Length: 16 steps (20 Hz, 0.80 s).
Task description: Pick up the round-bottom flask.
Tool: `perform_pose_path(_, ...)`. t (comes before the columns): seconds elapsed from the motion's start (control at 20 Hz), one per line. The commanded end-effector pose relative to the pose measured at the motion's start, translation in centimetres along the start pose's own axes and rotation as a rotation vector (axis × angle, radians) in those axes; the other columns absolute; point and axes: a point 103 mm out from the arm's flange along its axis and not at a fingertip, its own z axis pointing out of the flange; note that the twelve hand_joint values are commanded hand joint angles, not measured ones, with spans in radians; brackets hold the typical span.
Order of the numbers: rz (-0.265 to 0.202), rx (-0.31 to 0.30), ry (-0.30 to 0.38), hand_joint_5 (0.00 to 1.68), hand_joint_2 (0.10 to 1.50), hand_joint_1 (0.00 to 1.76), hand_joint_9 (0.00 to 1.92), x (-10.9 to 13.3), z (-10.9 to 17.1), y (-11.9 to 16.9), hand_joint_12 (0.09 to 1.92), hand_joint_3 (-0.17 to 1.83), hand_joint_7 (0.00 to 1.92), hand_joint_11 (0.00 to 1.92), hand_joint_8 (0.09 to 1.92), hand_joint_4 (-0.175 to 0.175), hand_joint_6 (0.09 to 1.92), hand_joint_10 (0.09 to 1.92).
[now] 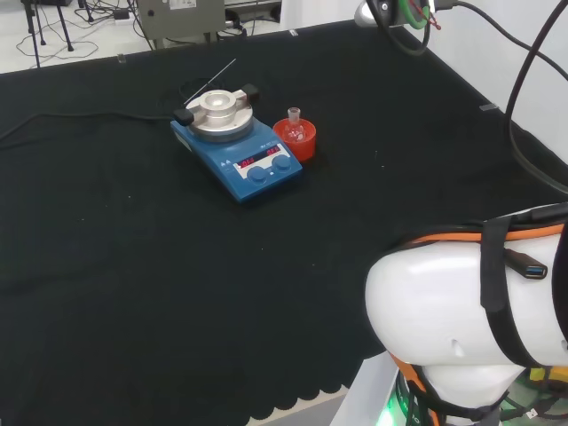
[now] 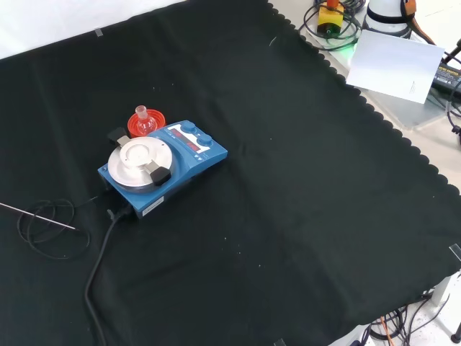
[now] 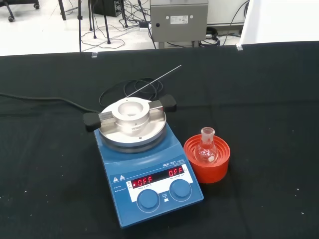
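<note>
Clear glass, the small round-bottom flask point(image 3: 206, 149) stands upright, neck up, in a red ribbed ring stand point(image 3: 207, 160) on the black-cloth table point(image 3: 269, 99), just beside a blue hotplate stirrer point(image 3: 149, 179) with two round knobs and a silver round top. Whether the hand's fingers are apart or together, I cannot tell.

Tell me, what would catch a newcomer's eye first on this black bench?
Likely the blue hotplate stirrer, with a round metal block on top, standing out against the black cloth. Close beside it stands a bright red ribbed stand cradling a small clear round-bottom flask, upright. In the head view, the arm's big white link looms at lower right.
</note>
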Motion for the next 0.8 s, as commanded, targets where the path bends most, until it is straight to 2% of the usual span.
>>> perform_pose_path(0.05, 0.002, -0.008, -0.006, 0.2, 1.16, 0.03, 0.13, -0.2, 0.0, 0.0, 0.93, 0.52, 0.06, 0.0, 0.51, 0.006, 0.22, 0.63)
perform_pose_path(0.15, 0.003, -0.006, -0.006, 0.24, 1.24, 0.01, 0.13, -0.2, -0.1, 0.0, 0.92, 0.38, 0.07, 0.0, 0.48, 0.007, 0.11, 0.62)
perform_pose_path(0.25, 0.002, -0.006, -0.009, 0.25, 1.26, 0.0, 0.13, -0.1, 0.0, 0.1, 0.92, 0.34, 0.07, 0.0, 0.46, 0.007, 0.09, 0.61)
perform_pose_path(0.65, 0.016, -0.003, -0.015, 0.26, 1.27, 0.0, 0.13, -0.1, 0.7, 0.9, 0.92, 0.32, 0.07, 0.0, 0.46, 0.007, 0.09, 0.61)
perform_pose_path(0.8, 0.041, -0.007, -0.014, 0.27, 1.26, 0.05, 0.13, -0.6, 1.7, 1.7, 0.92, 0.29, 0.08, 0.0, 0.45, 0.006, 0.09, 0.61)
